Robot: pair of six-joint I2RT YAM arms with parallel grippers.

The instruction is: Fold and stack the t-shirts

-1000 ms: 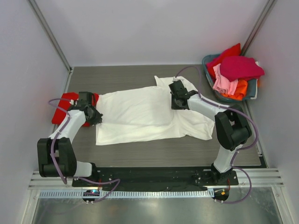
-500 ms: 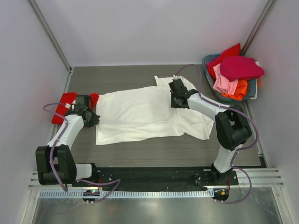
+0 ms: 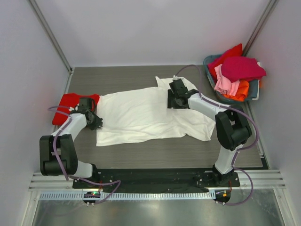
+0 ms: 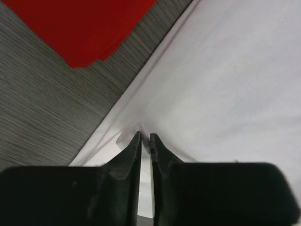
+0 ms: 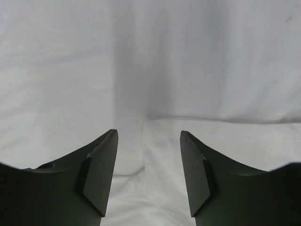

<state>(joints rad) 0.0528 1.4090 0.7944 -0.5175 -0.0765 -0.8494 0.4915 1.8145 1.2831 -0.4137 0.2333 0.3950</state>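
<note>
A large white t-shirt (image 3: 141, 115) lies spread across the middle of the table, folded over on itself. A plain red t-shirt (image 3: 69, 102) lies folded at the far left, partly under my left arm. My left gripper (image 3: 96, 122) sits low at the white shirt's left edge. In the left wrist view its jaws (image 4: 145, 135) stand a narrow slit apart, with a small pucker of white cloth (image 4: 225, 84) at the tips and the red shirt (image 4: 80, 28) beyond. My right gripper (image 3: 173, 101) is open above the shirt's upper right part, with only flat white cloth (image 5: 150, 56) under its spread fingers (image 5: 148, 133).
A grey-blue basket (image 3: 208, 63) at the back right corner holds a heap of red, magenta, pink and orange shirts (image 3: 240, 68). Walls close the table on the left, back and right. Dark table shows in front of the white shirt (image 3: 155, 153).
The right gripper has gone from shut to wide open, letting go of the white cloth. The left jaws have parted a little. The left arm's elbow has shifted slightly toward the back.
</note>
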